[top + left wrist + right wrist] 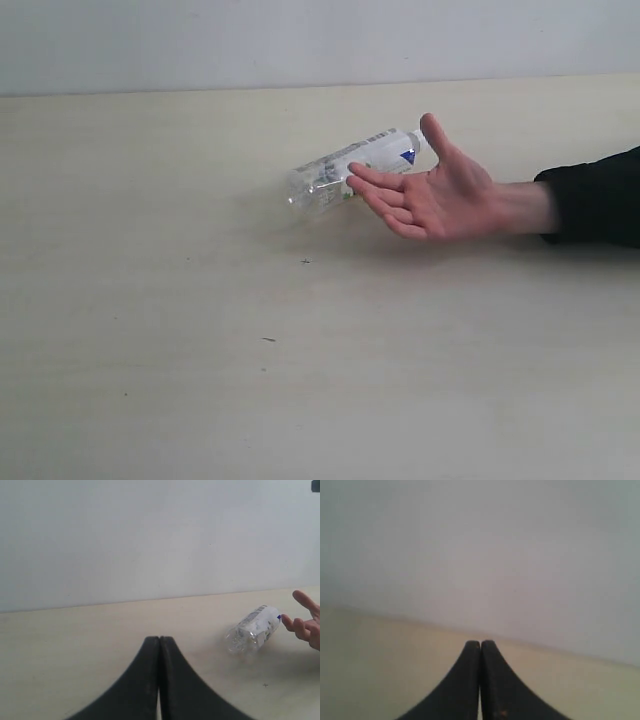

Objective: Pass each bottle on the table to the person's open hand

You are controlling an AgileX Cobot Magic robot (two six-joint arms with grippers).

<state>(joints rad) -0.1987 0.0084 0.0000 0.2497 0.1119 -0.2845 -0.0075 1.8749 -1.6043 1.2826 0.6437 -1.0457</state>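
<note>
In the exterior view, one bottle (345,170) is seen lying on its side on the table (200,380). Its long axis slants from the base at the left to the neck end at the right, which is hidden behind the hand (440,195). The hand is held palm up, fingertips overlapping the bottle's near side; whether it is touched cannot be told. The bottle is clear plastic with a white label carrying a blue mark. No gripper is shown here.

In the left wrist view, the left gripper (159,639) is clenched on nothing. The bottle (252,630) lies ahead of the jaws and off to one side, well apart from them.

In the right wrist view, the right gripper (480,642) is likewise clenched on nothing, and no bottle is shown. The right arm is nevertheless judged better placed.
</note>
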